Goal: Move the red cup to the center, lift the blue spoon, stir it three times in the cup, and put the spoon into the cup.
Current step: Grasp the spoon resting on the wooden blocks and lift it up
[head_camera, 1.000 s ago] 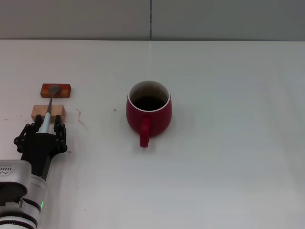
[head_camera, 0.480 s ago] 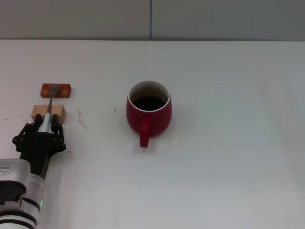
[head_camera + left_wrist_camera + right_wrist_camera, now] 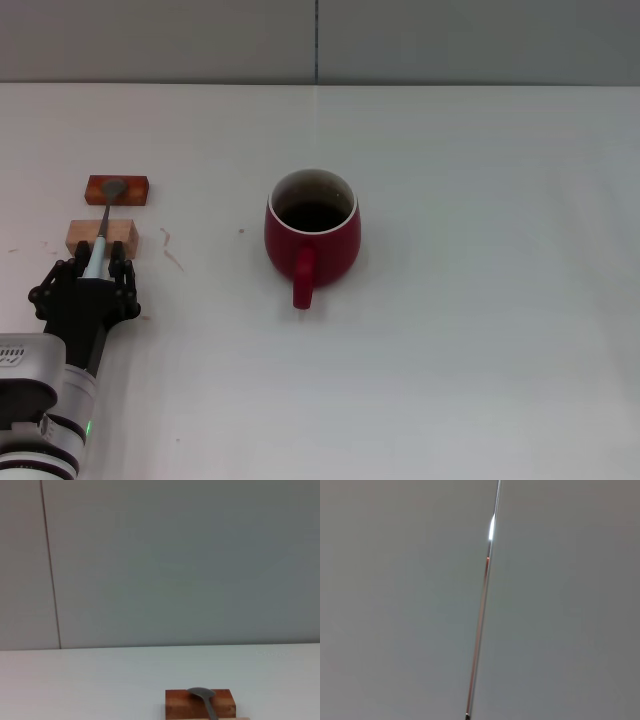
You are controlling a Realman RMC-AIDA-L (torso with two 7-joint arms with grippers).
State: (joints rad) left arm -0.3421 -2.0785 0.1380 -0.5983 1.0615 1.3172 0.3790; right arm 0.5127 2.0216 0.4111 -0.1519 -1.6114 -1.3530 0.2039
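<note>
A white surface (image 3: 480,330) seen from above. The red cup (image 3: 312,235) stands near its middle, handle toward the robot. At the left, the blue spoon (image 3: 101,232) lies across 2 small wooden blocks (image 3: 102,238), its bowl on the farther, darker one. The left end effector (image 3: 92,265) has its fingers clamped on the spoon's pale handle.

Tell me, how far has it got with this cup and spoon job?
The rounded dark-red ceramic mug already sits near the middle of the white table. Now the left gripper is at the pale-blue handle of the slim spoon, which lies across a light wooden block and a reddish-brown block, not lifted. Lifting, stirring three times and putting the spoon in the mug remain. The right gripper is out of sight.
</note>
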